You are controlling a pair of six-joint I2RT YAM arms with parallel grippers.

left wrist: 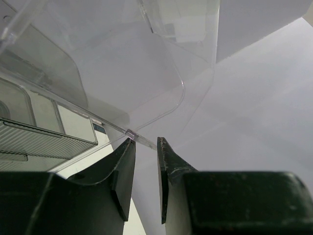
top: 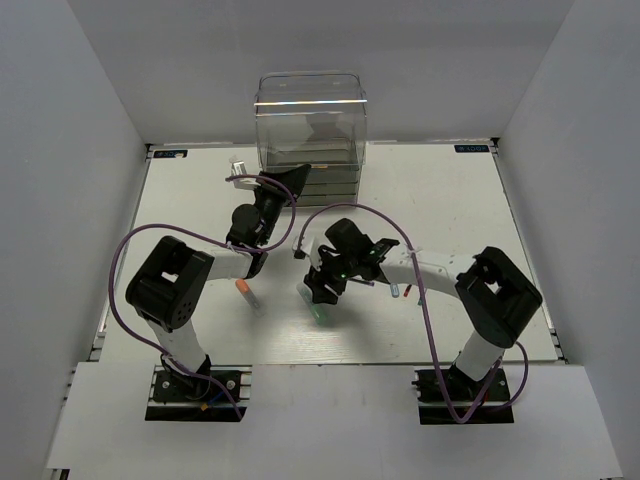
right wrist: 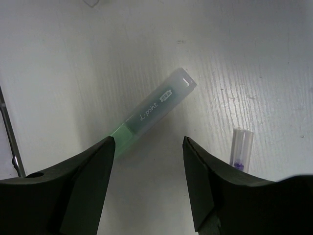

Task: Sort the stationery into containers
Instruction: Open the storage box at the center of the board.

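The clear drawer unit (top: 310, 120) stands at the table's far middle. My left gripper (top: 296, 179) is at its lower front. In the left wrist view its jaws (left wrist: 145, 141) are nearly together, with a thin clear drawer tab (left wrist: 142, 139) spanning the gap between the tips. My right gripper (top: 321, 291) is open and empty, just above the green-tipped marker (top: 319, 307). In the right wrist view that marker (right wrist: 151, 107) lies slanted just beyond the open fingers (right wrist: 148, 142). An orange-capped marker (top: 246, 291) lies by the left arm.
A clear-capped pen with a blue tip (right wrist: 241, 149) lies right of the right gripper. Three small pens (top: 400, 291) lie by the right forearm. White walls surround the table.
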